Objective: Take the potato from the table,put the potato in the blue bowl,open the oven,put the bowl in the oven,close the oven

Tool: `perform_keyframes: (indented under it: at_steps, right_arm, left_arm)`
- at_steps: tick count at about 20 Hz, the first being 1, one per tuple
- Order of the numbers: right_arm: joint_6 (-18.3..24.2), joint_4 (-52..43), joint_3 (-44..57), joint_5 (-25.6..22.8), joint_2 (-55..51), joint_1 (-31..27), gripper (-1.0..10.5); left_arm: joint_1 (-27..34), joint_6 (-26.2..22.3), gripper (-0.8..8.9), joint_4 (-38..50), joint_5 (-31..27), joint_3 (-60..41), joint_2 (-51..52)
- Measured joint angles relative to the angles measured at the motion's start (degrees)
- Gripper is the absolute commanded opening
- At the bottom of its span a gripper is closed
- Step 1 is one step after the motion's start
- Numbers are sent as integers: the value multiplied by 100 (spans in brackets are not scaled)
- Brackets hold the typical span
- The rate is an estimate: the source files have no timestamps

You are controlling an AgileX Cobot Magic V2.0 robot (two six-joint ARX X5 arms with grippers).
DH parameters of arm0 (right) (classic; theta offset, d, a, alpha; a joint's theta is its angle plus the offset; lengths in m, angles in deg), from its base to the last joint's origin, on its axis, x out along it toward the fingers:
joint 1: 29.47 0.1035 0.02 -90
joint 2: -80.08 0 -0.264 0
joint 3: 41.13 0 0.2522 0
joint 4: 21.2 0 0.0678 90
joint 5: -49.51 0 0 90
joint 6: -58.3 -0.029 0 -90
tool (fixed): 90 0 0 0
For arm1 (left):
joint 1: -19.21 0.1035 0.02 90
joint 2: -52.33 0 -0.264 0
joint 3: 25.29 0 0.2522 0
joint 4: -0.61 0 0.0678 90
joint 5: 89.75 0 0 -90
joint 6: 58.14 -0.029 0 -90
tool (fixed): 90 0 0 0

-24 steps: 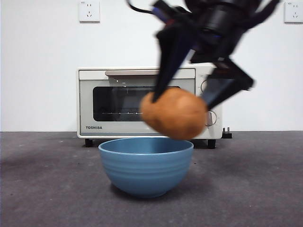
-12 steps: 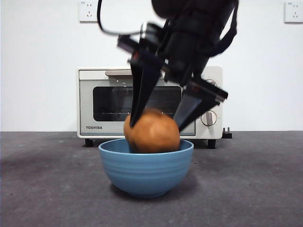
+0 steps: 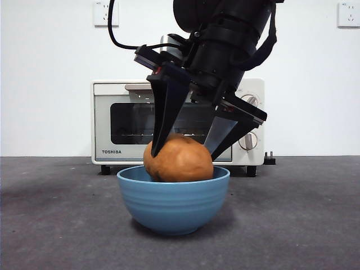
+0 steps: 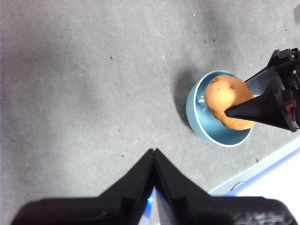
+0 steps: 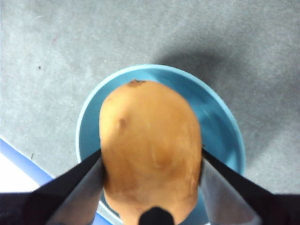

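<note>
Front view is showing the right tool [image 3: 183, 153] coming down from above over the blue bowl [image 3: 173, 202], and its two black jaws are pressing the potato [image 3: 178, 160] from the left and right sides. The potato is sitting high inside the bowl, with its upper half rising above the rim; whether it is touching the bottom I cannot tell. The bowl is standing on the bench [image 3: 56, 225], near the camera, and the oven [image 3: 112, 121] is standing far behind it with the door closed. The left tool [image 4: 153, 157] is waiting well apart from the bowl, jaws together, holding nothing. I judge the second step is nearly finishing. Next, the right tool needs opening and rising straight up, so the potato is staying inside and the bowl is not tipping.
</note>
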Motion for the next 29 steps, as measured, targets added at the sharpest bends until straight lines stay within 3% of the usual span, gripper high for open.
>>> perform_keyframes:
  at_steps: [2, 8, 12, 16, 17, 20, 21, 24, 29]
  right_arm:
    - [0, -4, 0, -2, 0, -2, 420]
    - [20, 90, -131, 9, 2, -2, 420]
    - [251, 863, -881, -17, 0, -2, 407]
    - [601, 1676, -1781, -673, -201, 0, 403]
    - [660, 1703, -1906, -879, -356, -2, 368]
    - [859, 1847, -2000, -1405, -992, -50, 51]
    - [896, 1934, -2002, -1652, -1185, -109, 23]
    - [979, 2131, -2002, -2061, -1661, -564, 23]
    - [1268, 2509, -1993, -1569, -2280, -2074, 23]
  left_arm:
    - [0, -4, -4, 0, 0, 0, 0]
    - [0, -4, -3, 39, 0, 0, 0]
    - [0, -4, -3, 271, 2, 0, 0]
    - [0, 142, -5, 1106, 66, 2, -76]
    - [-9, 232, -5, 1322, 122, 7, -170]
    - [-83, 564, -5, 2061, 599, 22, -660]
    - [-120, 667, -5, 2295, 765, 90, -879]
    - [-352, 859, -5, 2874, 839, 610, -1626]
    - [-841, 896, -5, 3080, 743, 1967, -3071]
